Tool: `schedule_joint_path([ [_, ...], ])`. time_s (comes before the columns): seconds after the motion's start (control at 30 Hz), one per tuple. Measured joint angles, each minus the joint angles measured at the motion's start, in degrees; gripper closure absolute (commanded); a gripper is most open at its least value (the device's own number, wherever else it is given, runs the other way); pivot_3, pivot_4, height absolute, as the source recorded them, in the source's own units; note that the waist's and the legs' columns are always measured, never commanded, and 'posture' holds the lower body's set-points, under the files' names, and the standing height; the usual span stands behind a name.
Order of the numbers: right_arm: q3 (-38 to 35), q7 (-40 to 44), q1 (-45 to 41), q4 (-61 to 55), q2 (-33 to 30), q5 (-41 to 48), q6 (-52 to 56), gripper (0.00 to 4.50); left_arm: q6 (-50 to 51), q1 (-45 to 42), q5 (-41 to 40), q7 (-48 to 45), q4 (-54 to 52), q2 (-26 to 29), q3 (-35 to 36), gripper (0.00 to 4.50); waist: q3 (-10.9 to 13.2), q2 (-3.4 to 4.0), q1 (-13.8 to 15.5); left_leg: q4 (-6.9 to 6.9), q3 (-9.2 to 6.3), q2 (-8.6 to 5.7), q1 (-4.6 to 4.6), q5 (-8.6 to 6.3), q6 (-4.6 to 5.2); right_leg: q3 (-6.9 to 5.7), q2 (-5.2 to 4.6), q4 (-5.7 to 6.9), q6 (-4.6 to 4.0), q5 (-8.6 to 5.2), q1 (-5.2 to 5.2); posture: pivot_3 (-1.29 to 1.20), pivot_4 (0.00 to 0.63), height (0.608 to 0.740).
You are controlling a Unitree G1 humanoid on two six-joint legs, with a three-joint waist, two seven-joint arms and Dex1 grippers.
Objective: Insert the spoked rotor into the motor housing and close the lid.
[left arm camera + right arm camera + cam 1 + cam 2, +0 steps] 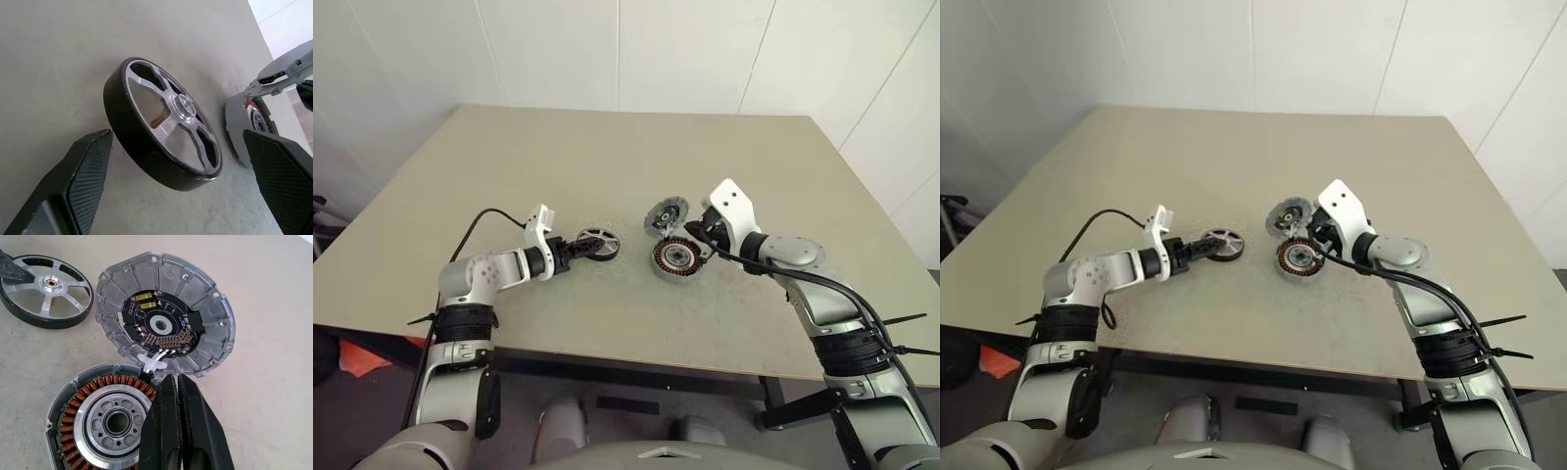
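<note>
Left pincer [181, 181] wide around spoked rotor [164, 139]; right pincer [177, 423] closed, masking housing [105, 423] rim.

A broad table [607, 147] with a plain beige-grey top stretches out ahead, its far edge meeting a white wall [685, 49]. Thin seams divide that wall into tall panels, and more white panelling runs along both sides. Light falls soft and even across the tabletop. Below the near edge lies dark grey floor [372, 401], with something orange [357, 357] underneath the table at the left.
</note>
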Motion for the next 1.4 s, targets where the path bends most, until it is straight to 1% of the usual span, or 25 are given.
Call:
schedule_joint_path([
  [0.17,0.0,-0.4,0.0,0.0,0.0,0.0,0.0,4.46,0.9,-0.2,-1.0,1.4,0.2,-0.8,1.4,0.00,0.0,0.00,0.1,-0.01,-0.01,0.00,-0.01,0.00,0.00,-0.01,0.01,-0.01,0.00,0.00,-0.01,0.00,0.000,0.740],
  [0.27,0.0,-0.4,0.0,0.0,0.0,0.0,0.0,4.50,0.7,-0.3,-1.0,1.9,0.4,-0.8,1.3,0.61,0.0,0.00,0.1,-0.01,-0.01,0.00,0.00,0.00,0.00,0.00,0.01,-0.01,0.01,0.00,-0.01,0.00,0.000,0.740],
  [0.4,0.0,-0.5,0.0,0.0,0.0,0.0,0.0,4.50,1.0,0.4,-1.0,2.2,0.6,-0.8,0.9,1.95,0.0,0.00,0.1,-0.01,-0.02,0.02,-0.02,0.00,0.00,-0.01,0.01,-0.01,0.01,-0.01,-0.05,0.00,0.000,0.740],
  [0.67,0.0,-0.6,0.0,0.5,0.0,-0.2,-0.2,4.50,0.8,0.7,-1.2,1.0,0.6,-0.3,-0.3,1.95,0.0,0.00,0.1,-0.06,-0.01,0.03,-0.03,0.00,-0.01,-0.01,0.02,-0.02,0.01,-0.01,-0.08,0.00,0.000,0.740],
  [0.7,0.0,-0.6,0.0,0.5,0.0,-0.2,-0.2,4.50,0.6,0.8,-1.2,1.0,0.6,-0.3,-0.3,2.32,0.0,0.00,0.1,-0.06,-0.01,0.03,-0.03,0.00,-0.01,-0.01,0.02,-0.02,0.01,-0.01,-0.08,0.00,0.000,0.740],
  [0.73,0.0,-0.6,0.0,0.5,0.0,-0.2,-0.2,4.50,0.6,0.8,-1.2,1.0,0.6,-0.3,-0.3,2.54,0.0,0.00,0.1,-0.06,-0.01,0.03,-0.03,0.00,-0.01,-0.01,0.02,-0.02,0.01,-0.01,-0.08,0.00,0.000,0.740],
  [0.87,0.0,-0.6,-0.1,0.7,0.0,-0.2,-0.2,4.50,0.1,1.1,-2.6,-0.1,0.5,-0.6,-0.3,3.82,0.0,0.00,0.1,-0.06,-0.01,0.05,0.00,0.00,-0.01,-0.01,0.02,-0.02,0.02,-0.01,-0.07,0.00,0.000,0.740],
  [1.23,0.0,-0.9,-0.4,1.2,-0.1,-0.3,-0.7,4.50,-0.1,1.0,-4.1,-0.1,0.3,-0.2,-0.4,3.82,0.0,0.00,-0.1,-0.06,-0.01,0.06,0.02,0.02,-0.03,-0.01,0.06,-0.01,0.03,-0.01,-0.09,0.00,0.000,0.740],
  [1.33,-0.1,-1.2,-0.7,2.4,-0.8,-0.4,-0.9,4.50,1.8,1.0,-5.6,0.1,0.5,0.9,2.0,3.82,0.0,0.00,-0.2,-0.08,-0.01,0.07,-0.03,0.02,-0.04,-0.01,0.07,-0.01,0.02,-0.01,-0.15,0.00,0.000,0.740],
  [1.4,-0.6,-1.5,-1.0,3.6,-1.5,-0.7,-1.0,4.50,5.2,0.8,-8.7,0.0,0.5,1.5,5.2,3.82,0.0,0.00,-0.1,-0.09,-0.01,0.05,-0.05,0.03,-0.04,-0.01,0.07,-0.01,0.01,0.00,-0.17,0.00,0.000,0.740],
])
